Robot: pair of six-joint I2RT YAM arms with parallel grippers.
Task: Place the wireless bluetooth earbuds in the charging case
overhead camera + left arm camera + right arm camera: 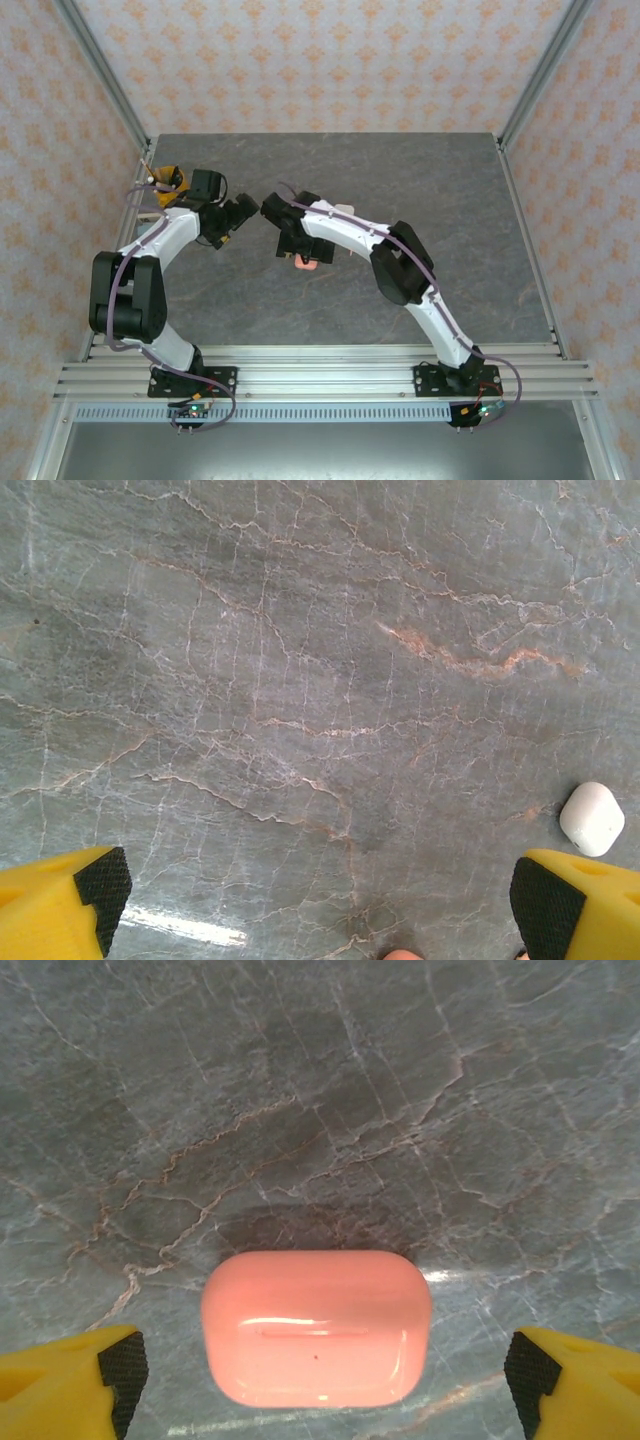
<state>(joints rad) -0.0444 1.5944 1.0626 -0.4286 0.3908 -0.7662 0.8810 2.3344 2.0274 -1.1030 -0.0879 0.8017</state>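
Grey marble table [450, 200], patterned walls [300, 60]. I see pink charging case [316, 1328] lying long axis crosswise; left jaws, right jaws both released.

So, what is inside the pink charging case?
Nothing of its inside shows: the pink charging case lies shut on the marbled table, between the fingers of the open right claw. The lid covers whatever it holds.

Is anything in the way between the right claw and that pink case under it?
Nothing visible. The pink case lies on bare table between the right claw's open fingers, with a gap on each side. The case looks shut.
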